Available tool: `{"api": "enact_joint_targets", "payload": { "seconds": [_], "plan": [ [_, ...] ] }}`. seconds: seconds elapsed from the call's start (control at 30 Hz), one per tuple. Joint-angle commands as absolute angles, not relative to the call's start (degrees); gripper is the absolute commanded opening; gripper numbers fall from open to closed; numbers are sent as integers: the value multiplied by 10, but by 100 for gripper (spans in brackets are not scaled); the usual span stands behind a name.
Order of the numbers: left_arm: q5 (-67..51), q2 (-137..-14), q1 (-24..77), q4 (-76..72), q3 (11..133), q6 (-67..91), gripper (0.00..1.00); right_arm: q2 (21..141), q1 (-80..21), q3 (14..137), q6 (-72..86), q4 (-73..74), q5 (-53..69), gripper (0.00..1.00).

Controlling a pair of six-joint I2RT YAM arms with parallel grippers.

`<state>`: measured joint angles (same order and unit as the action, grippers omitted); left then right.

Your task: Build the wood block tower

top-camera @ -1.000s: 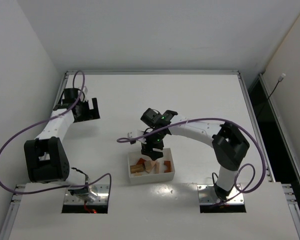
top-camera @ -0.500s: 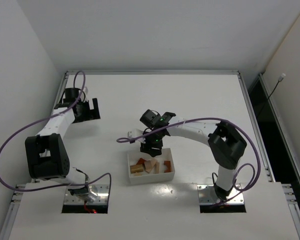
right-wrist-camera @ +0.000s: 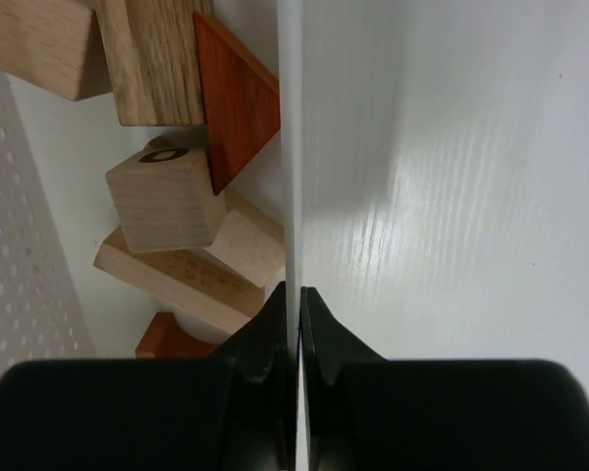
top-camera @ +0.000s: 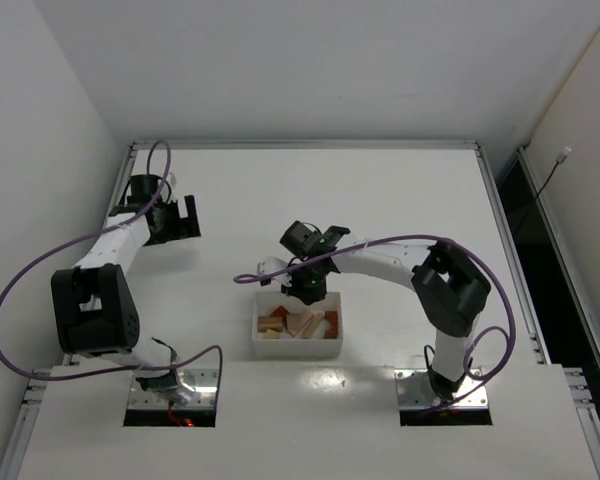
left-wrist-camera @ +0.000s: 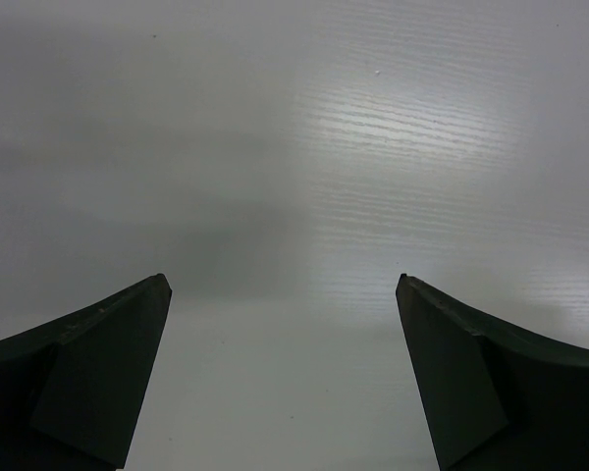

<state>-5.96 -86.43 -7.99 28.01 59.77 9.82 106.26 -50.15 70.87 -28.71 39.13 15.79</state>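
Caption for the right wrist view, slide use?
Right pincer clamped on the thin wall of the white box, tan and reddish-brown wood blocks jumbled inside.

One white box (top-camera: 298,351) sat on one table (top-camera: 400,190), at least five tan wood blocks (right-wrist-camera: 162,201) showed inside, two reddish-brown wood blocks (right-wrist-camera: 238,103), two arms (top-camera: 110,250), two purple cables (top-camera: 20,290).

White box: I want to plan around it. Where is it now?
Top view: the box sits at the near middle of the table, its far wall pinched in the right gripper, blocks inside.
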Motion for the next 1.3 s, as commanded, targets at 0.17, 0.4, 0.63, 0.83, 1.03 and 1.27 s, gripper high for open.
{"api": "enact_joint_targets", "payload": {
  "seconds": [0.17,0.4,0.63,0.83,1.03,1.27],
  "plan": [
    [-48,-864,-88,275,618,129,100,1012,-473,743,-153,346,-73,0],
    [-32,-835,-88,270,606,134,100,949,-468,715,-157,166,-384,0],
    [-26,-803,-93,265,586,134,100,926,-493,636,-399,-109,-551,0],
    [-39,-797,-109,265,581,134,100,959,-527,538,-680,-472,-578,0],
    [-44,-792,-109,270,581,129,100,1003,-527,548,-814,-666,-557,0],
    [-44,-797,-109,270,576,129,100,1092,-548,545,-1012,-925,-544,0]
  ]
}}
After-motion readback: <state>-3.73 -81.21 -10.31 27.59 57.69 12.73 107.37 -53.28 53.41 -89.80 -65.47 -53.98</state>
